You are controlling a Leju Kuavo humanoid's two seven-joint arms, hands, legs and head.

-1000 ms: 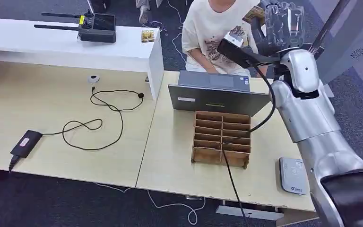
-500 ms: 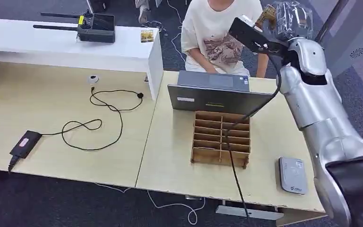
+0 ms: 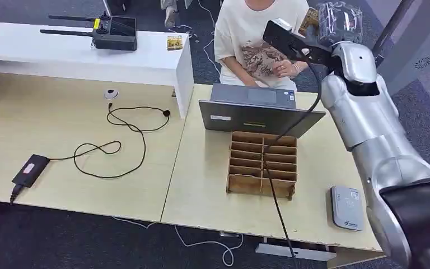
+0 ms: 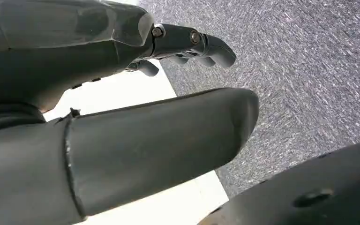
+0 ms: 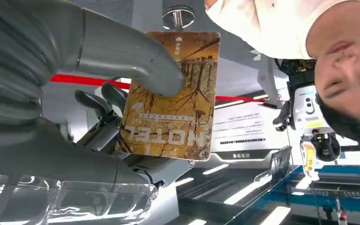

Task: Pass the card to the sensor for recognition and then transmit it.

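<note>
Grey sensor pad [image 3: 347, 208] lies on the near right table edge, beyond it the cardboard divider box [image 3: 263, 163] and laptop [image 3: 256, 115], while farthest the raised right hand [image 3: 339, 22] pinches the hotel card [image 5: 171, 96] before a seated person [image 3: 257, 39]; the left hand [image 4: 122, 126] hangs empty, fingers apart.

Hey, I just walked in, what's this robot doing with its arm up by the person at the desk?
The robot's right hand grips a hotel key card, raised high toward the person in a white T-shirt seated behind the laptop. The grey card reader lies on the table near the robot, beside the cardboard divider box. The left hand holds nothing, hanging over carpet.
</note>
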